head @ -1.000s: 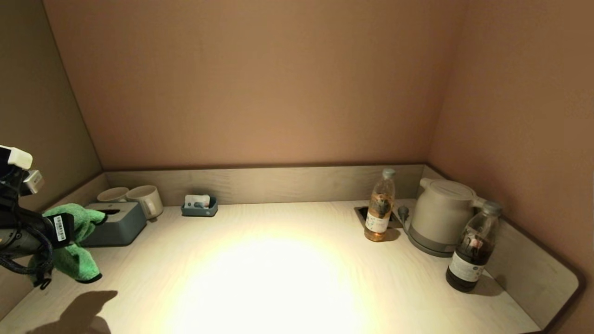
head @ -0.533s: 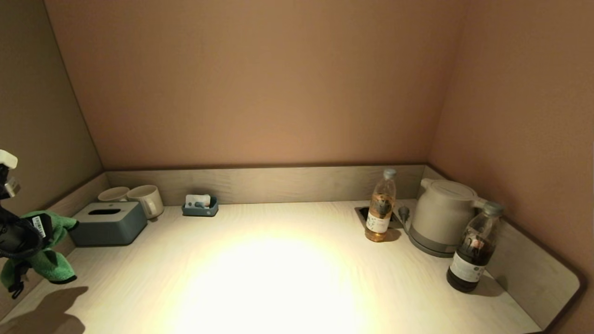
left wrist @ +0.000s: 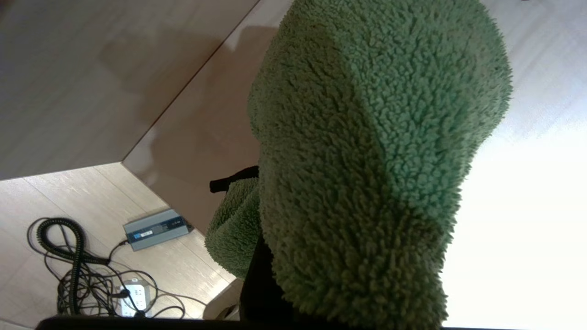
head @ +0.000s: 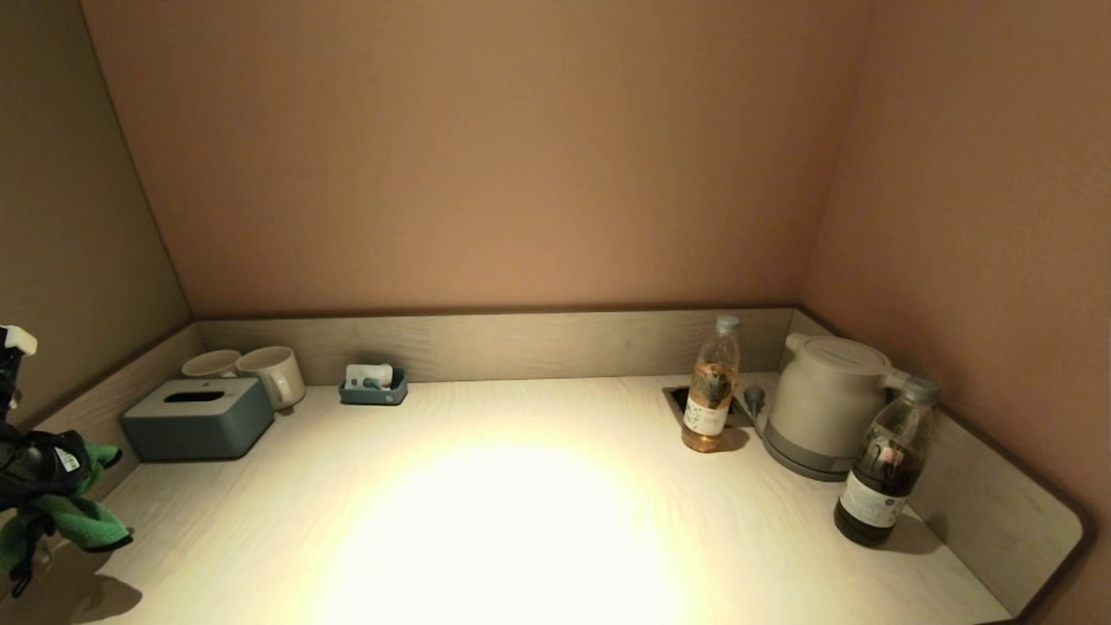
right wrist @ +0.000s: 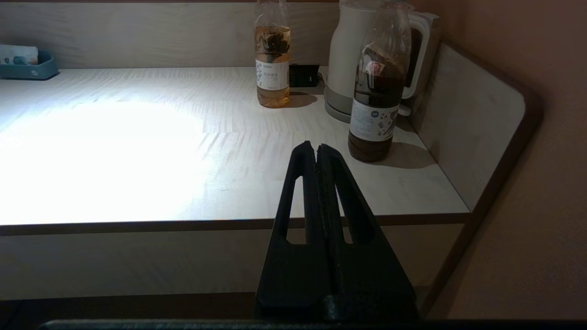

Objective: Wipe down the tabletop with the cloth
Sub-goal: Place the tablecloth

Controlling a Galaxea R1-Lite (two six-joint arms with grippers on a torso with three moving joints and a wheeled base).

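Note:
A fluffy green cloth [head: 80, 521] hangs from my left gripper [head: 43, 473] at the far left edge of the head view, above the front left corner of the pale wooden tabletop [head: 521, 521]. In the left wrist view the cloth [left wrist: 367, 151] fills most of the picture and hides the fingers; the gripper is shut on it. My right gripper [right wrist: 317, 149] is shut and empty, parked in front of the tabletop's front edge [right wrist: 137, 225] near the right end. It does not show in the head view.
A grey tissue box [head: 195, 419], two mugs [head: 273, 373] and a small blue tray [head: 375, 388] stand at the back left. A light tea bottle [head: 710, 391], white kettle [head: 825, 404] and dark bottle [head: 884, 473] stand at the right. Walls enclose three sides.
My left gripper with the cloth has moved left and down, away from the tissue box toward the table's front left corner. The right gripper has not visibly moved.

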